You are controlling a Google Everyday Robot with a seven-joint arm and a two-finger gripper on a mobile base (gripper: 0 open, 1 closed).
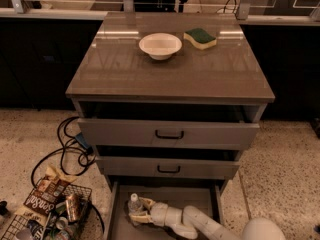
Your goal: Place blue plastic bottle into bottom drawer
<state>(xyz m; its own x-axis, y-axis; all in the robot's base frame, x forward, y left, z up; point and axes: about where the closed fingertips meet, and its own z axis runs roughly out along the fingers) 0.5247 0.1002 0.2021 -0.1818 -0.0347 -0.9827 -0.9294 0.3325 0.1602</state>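
I read the gripper (141, 212) inside the bottom drawer (192, 196), toward its 9 o'clock side, opening around the upright blue plastic bottle (133, 203). Left to do: withdraw.

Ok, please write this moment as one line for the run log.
phase: placing | gripper: low inside bottom drawer, at blue plastic bottle | bottle: upright, within drawer, left side

blue plastic bottle (133, 204) upright in bottom drawer (200, 196), gripper (139, 215) opening around it
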